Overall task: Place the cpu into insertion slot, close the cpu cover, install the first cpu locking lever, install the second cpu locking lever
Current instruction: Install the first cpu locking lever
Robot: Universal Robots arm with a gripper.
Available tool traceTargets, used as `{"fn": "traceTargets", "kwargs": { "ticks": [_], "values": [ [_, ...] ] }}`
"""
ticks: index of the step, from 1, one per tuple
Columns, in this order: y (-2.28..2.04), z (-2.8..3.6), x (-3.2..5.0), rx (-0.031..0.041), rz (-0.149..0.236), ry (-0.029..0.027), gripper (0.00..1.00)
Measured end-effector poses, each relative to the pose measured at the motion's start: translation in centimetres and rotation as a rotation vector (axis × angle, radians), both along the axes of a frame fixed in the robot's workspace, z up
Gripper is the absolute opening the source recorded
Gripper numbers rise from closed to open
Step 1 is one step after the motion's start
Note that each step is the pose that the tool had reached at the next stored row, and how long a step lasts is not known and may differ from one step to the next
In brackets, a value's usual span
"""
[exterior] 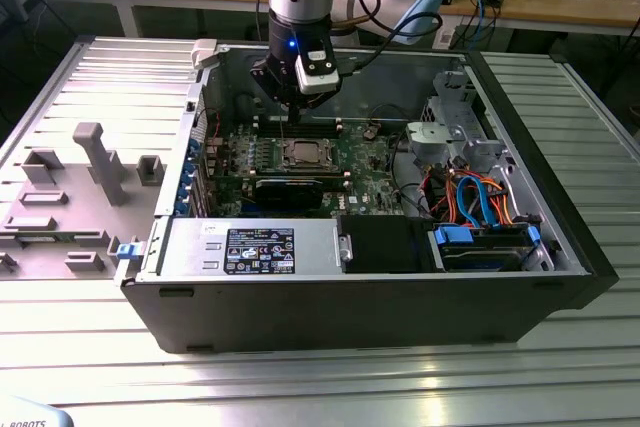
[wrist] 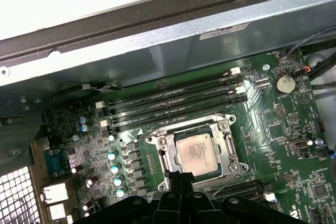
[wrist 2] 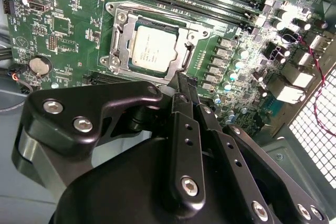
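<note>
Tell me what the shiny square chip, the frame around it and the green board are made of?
The cpu looks metal-topped: a matte silver-grey that catches the light softly. The cpu cover around it seems to be thin bare metal, perhaps steel, brighter and with glinting edges. The motherboard looks like a stiff board with a glossy green coating, probably fibreglass, though looks alone can't settle that.

One edge of the cpu cover (wrist: 167,156), perhaps a corner too, behind the dark fingers (wrist: 178,184).
</note>
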State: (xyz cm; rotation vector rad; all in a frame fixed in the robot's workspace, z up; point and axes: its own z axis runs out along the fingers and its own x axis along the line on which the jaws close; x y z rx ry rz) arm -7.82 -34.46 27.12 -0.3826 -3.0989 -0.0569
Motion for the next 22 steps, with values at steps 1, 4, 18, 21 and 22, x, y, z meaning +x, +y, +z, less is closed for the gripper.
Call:
{"fn": "traceTargets", "kwargs": {
  "ticks": [1, 4, 18, 21, 22],
  "values": [
    [0.00, 0.00, 0.00, 0.0000, 0.001, 0.0000, 0.11],
    [0.00, -0.01, 0.00, 0.0001, 0.053, 0.0000, 0.11],
    [0.00, -0.03, 0.00, 0.0000, 0.124, 0.0000, 0.11],
    [0.00, -0.03, 0.00, 0.0000, 0.124, 0.0000, 0.11],
    [0.00, -0.03, 0.00, 0.0000, 0.124, 0.0001, 0.11]
  ]
}}
